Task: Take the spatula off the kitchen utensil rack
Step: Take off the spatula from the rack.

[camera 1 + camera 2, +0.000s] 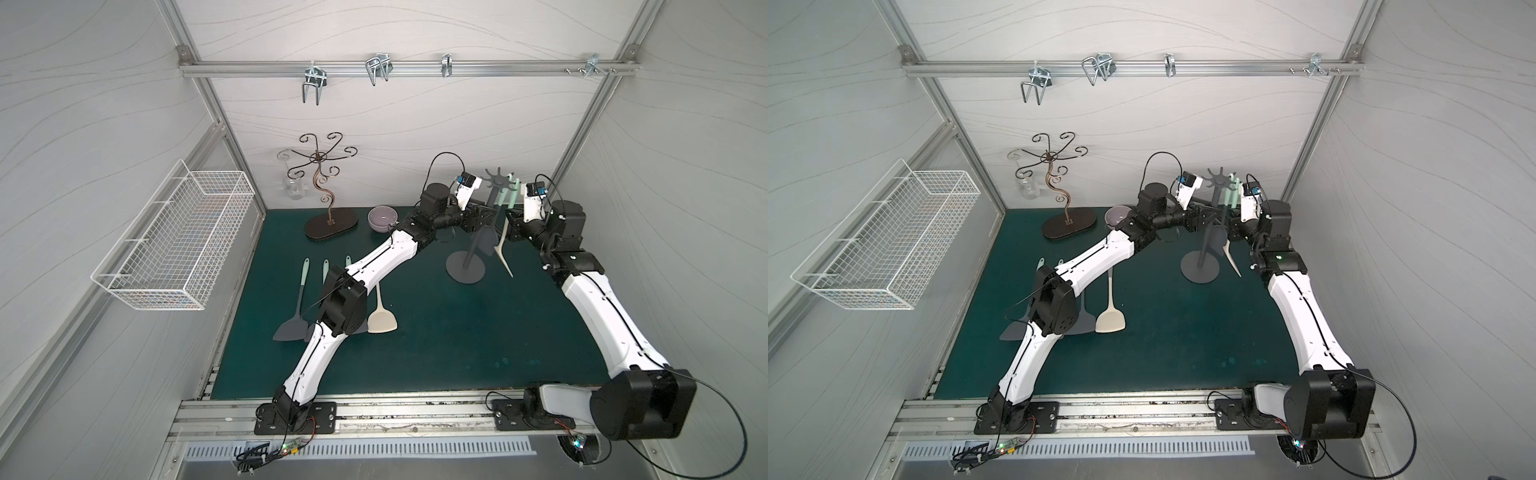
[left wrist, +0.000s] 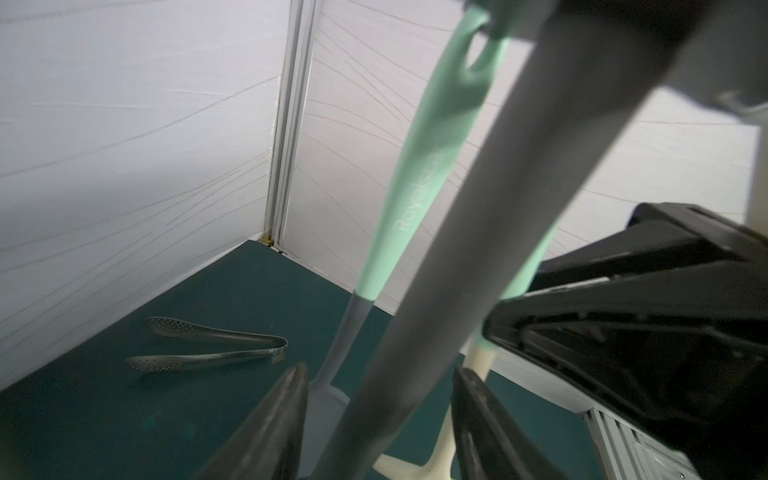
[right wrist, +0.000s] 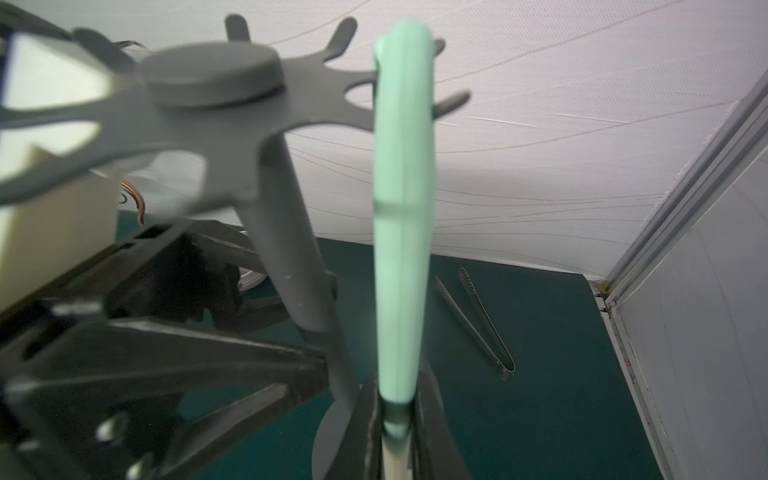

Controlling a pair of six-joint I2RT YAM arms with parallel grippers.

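Observation:
The dark grey kitchen utensil rack (image 1: pixel 465 269) stands at the back right of the mat, its star crown (image 3: pixel 216 79) up top. A spatula (image 3: pixel 401 208) with a mint handle and cream blade (image 1: pixel 503 249) hangs tilted at the crown's right side. My right gripper (image 3: pixel 397 419) is shut on it where mint meets cream. I cannot tell whether its top loop still sits on a hook. My left gripper (image 2: pixel 380 415) is open around the rack's pole (image 2: pixel 478 232), with a gap on each side. A second mint-handled spatula (image 2: pixel 415 187) with a grey blade hangs on the rack.
Several spatulas (image 1: pixel 291 320) lie on the green mat under my left arm, a cream one (image 1: pixel 381 320) among them. A lilac bowl (image 1: pixel 382 218) and a brown scrolled-wire stand (image 1: pixel 330 226) are at the back. Metal tongs (image 3: pixel 478 320) lie behind the rack. A white wire basket (image 1: pixel 178 237) hangs on the left wall.

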